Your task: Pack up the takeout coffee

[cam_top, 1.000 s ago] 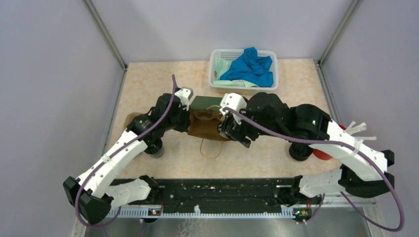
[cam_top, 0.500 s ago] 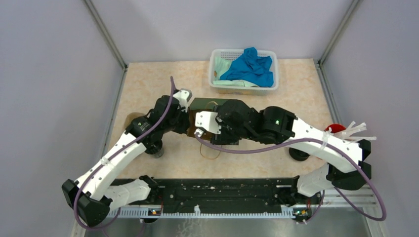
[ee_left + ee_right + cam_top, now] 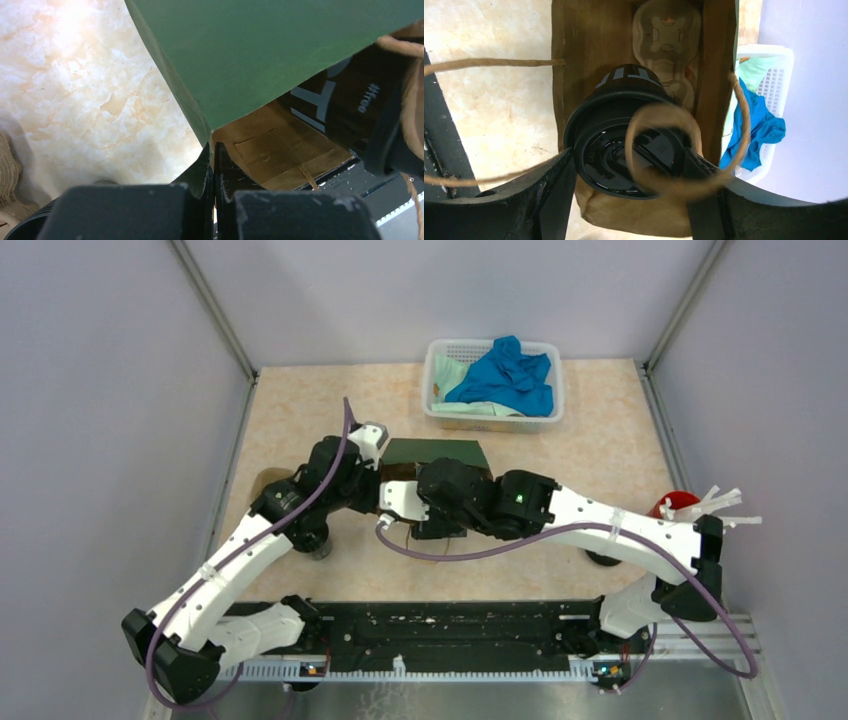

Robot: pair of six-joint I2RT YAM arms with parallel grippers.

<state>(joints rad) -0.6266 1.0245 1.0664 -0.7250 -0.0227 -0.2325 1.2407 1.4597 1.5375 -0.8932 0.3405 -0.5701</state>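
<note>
A paper bag, green outside (image 3: 440, 452) and brown inside (image 3: 594, 40), stands on the table. My left gripper (image 3: 383, 487) is shut on the edge of the bag's mouth (image 3: 212, 147) and holds it. My right gripper (image 3: 629, 162) grips a takeout coffee (image 3: 606, 150), a black cup with a black lid, at the bag's mouth. The cup also shows in the left wrist view (image 3: 345, 102). A tan cardboard cup tray (image 3: 667, 40) lies deep inside the bag. A twine handle (image 3: 659, 145) loops across the lid.
A second black cup (image 3: 318, 540) stands by the left arm and another (image 3: 600, 558) is half hidden behind the right arm. A red cup (image 3: 672, 504) with white sticks (image 3: 718, 502) stands at the right. A white basket (image 3: 436, 380) with blue cloth sits at the back. Tan cardboard (image 3: 268, 480) lies at the left.
My right arm has swung left with the black cup, bringing it from the bag's right side to the bag's mouth. The left gripper has kept its hold on the bag.
</note>
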